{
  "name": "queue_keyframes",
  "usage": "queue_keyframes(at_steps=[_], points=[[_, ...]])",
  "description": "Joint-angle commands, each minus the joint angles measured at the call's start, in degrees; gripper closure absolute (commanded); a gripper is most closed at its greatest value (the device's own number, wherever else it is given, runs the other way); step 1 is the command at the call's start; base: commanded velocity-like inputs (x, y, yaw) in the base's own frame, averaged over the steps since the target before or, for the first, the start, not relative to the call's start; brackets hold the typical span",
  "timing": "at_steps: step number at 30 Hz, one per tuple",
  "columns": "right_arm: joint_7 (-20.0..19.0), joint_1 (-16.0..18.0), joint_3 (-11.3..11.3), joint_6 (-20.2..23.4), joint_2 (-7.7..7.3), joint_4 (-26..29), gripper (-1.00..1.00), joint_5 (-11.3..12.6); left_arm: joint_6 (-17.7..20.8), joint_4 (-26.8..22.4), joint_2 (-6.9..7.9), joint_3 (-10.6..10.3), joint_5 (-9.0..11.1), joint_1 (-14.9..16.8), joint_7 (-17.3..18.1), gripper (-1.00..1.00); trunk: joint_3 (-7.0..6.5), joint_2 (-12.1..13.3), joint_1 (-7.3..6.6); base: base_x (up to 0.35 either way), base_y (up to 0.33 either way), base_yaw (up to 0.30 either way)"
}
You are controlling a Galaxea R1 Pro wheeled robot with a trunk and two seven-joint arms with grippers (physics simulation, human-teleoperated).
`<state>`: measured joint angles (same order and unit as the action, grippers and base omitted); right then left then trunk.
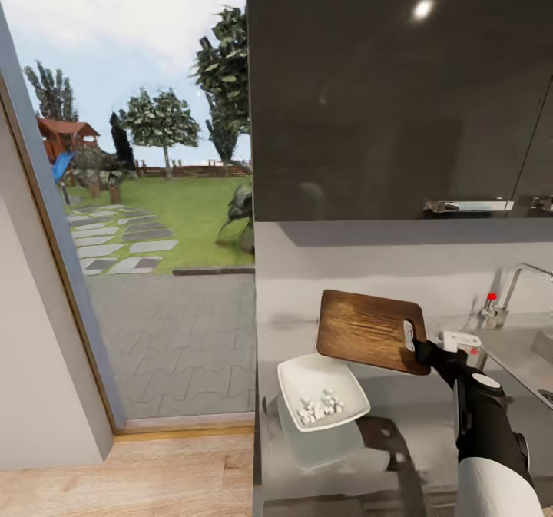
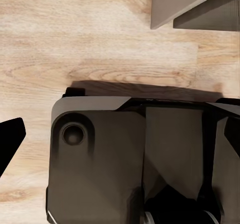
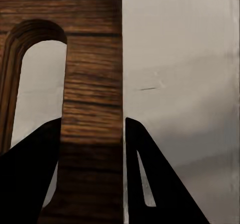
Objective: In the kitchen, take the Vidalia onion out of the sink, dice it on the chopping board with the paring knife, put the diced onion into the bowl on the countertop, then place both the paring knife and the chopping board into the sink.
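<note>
Right gripper [image 1: 424,350] clamps the chopping board [image 1: 369,331] by its slotted edge, lifted above the bowl [image 1: 321,392]

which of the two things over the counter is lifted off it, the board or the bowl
The chopping board: the right gripper clamps its handle-hole end and holds it in the air, tilted. The white bowl of diced onion sits on the countertop.
</note>
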<state>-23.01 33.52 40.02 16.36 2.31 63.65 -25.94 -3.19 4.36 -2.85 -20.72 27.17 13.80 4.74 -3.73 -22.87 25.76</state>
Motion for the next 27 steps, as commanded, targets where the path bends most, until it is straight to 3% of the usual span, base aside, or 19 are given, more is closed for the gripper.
queue_keyframes(at_steps=[1,5,16,20,27], points=[[0.47,0.05,0.25,0.22,0.1,0.07,1.0,-0.24,-0.35,0.3,-0.04,-0.46,0.6,0.09,0.36,-1.0,0.03,-0.05,0.02,-0.04,-0.183,0.0],[3.38,0.05,0.36,0.31,0.24,0.07,1.0,-0.12,-0.33,0.3,-0.05,-0.46,0.6,0.09,0.36,-1.0,0.03,-0.05,0.02,-0.052,-0.264,0.0],[3.76,0.05,0.04,0.77,0.41,0.65,1.0,-0.12,-0.33,0.3,0.01,-0.46,0.6,0.09,0.29,-1.0,0.03,-0.05,0.02,-0.006,-0.307,0.0],[3.77,0.05,0.16,5.74,0.36,0.88,1.0,-0.1,-0.33,0.3,0.03,-0.46,0.6,0.09,0.27,-1.0,0.03,-0.05,0.02,-0.025,-0.304,0.0],[3.77,0.05,0.02,6.81,0.41,0.95,1.0,-0.08,-0.33,0.3,0.04,-0.46,0.6,0.09,0.28,-1.0,0.03,-0.05,0.02,-0.186,-0.241,0.0]])
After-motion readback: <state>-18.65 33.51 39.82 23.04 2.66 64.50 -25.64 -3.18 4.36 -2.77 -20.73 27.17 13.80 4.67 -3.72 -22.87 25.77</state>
